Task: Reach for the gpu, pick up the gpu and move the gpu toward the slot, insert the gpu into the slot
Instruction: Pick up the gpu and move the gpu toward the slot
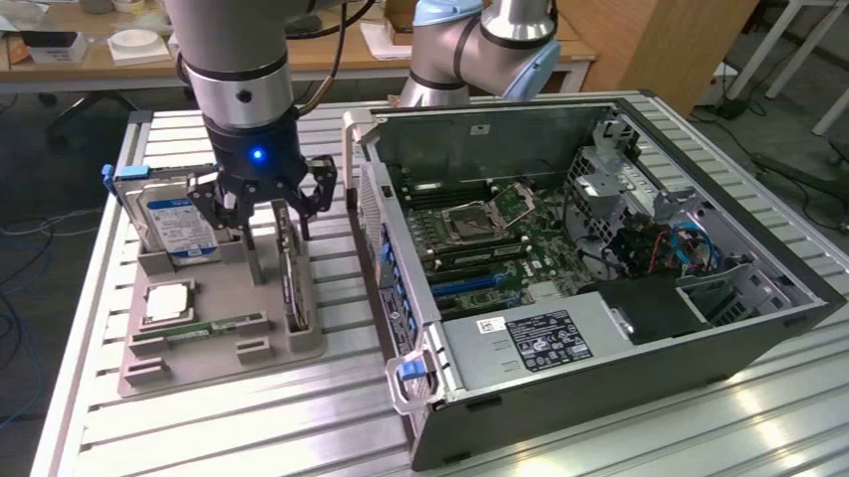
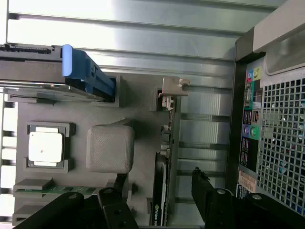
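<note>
Exterior view: the arm points straight down over the grey fixture tray (image 1: 199,370), with the gripper (image 1: 276,227) low above the gpu (image 1: 294,283). The fingers are spread wide, one on either side of the card, holding nothing. The gpu stands on edge in the tray, between the hard drive (image 1: 179,224) and the open computer case (image 1: 597,397). The hard drive carries a blue label. Print on the card's edge appears to read NVIDIA.

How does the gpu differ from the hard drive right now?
The gpu is dark and thin; the hard drive is silver, blue-labelled and thicker. The open gripper hangs over the gpu; the hard drive stands aside, toward the exterior view's left. Both stand on edge in the gray holder.
</note>
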You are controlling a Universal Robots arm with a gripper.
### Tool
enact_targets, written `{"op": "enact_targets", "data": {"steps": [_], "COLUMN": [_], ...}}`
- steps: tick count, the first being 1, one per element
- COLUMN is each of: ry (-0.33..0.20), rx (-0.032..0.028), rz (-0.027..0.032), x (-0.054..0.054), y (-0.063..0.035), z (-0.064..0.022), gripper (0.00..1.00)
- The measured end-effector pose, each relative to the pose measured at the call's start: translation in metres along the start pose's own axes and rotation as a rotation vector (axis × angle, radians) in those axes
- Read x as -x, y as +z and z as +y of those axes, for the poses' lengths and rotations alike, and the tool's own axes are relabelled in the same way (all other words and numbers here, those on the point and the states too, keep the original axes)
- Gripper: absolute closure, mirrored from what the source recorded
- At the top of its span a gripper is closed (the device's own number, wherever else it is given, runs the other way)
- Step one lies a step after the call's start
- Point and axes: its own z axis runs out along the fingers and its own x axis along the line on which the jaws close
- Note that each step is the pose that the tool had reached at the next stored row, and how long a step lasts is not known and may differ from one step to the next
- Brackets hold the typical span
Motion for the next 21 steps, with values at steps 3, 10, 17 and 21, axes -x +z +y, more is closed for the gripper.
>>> {"op": "enact_targets", "data": {"steps": [3, 10, 17, 21], "ry": [0.0, 0.0, 0.0, 0.0], "rx": [0.0001, 0.0002, 0.0003, 0.0002], "rz": [0.0, 0.0, 0.0, 0.0002], "x": [0.0, 0.0, -0.001, -0.001], "y": [0.0046, 0.0149, 0.0235, 0.0268], "z": [-0.0004, -0.0011, -0.002, -0.0033], "gripper": [0.35, 0.35, 0.35, 0.35]}}
